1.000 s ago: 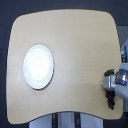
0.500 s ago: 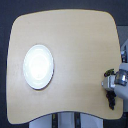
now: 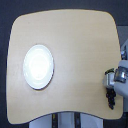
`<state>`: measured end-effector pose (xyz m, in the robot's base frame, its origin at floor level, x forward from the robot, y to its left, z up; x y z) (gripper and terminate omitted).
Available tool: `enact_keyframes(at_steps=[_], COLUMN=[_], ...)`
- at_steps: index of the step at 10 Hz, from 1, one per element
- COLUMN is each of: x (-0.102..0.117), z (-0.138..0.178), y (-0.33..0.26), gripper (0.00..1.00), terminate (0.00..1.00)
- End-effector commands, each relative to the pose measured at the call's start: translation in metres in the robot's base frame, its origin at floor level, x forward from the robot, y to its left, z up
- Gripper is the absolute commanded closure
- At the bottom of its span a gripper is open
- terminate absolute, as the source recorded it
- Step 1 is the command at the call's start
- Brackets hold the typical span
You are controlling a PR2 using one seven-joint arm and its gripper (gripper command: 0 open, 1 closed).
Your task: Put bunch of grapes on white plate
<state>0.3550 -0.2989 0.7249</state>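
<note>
The white plate [image 3: 38,66] lies on the wooden table toward the exterior view's left. The bunch of grapes [image 3: 111,98] shows as a dark elongated cluster at the table's right edge, with a bit of green stem [image 3: 107,75] at its upper end. My gripper [image 3: 116,85] comes in from the right edge as a grey blurred shape directly against the bunch. Its fingers cannot be made out, so whether they are around the grapes is unclear. The grapes are far from the plate, across most of the table's width.
The light wooden table [image 3: 75,45] has rounded corners and fills most of the view. Its right edge runs just beside the gripper, and part of a grey base shows below its front edge.
</note>
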Motion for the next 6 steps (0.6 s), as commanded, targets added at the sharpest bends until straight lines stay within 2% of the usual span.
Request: enact_keyframes(at_steps=[1, 4, 6], x=[0.005, 0.003, 0.006], z=[0.003, 0.008, 0.023], y=[0.003, 0.005, 0.016], gripper=[1.0, 1.0, 1.0], terminate=[0.0, 0.0, 0.0])
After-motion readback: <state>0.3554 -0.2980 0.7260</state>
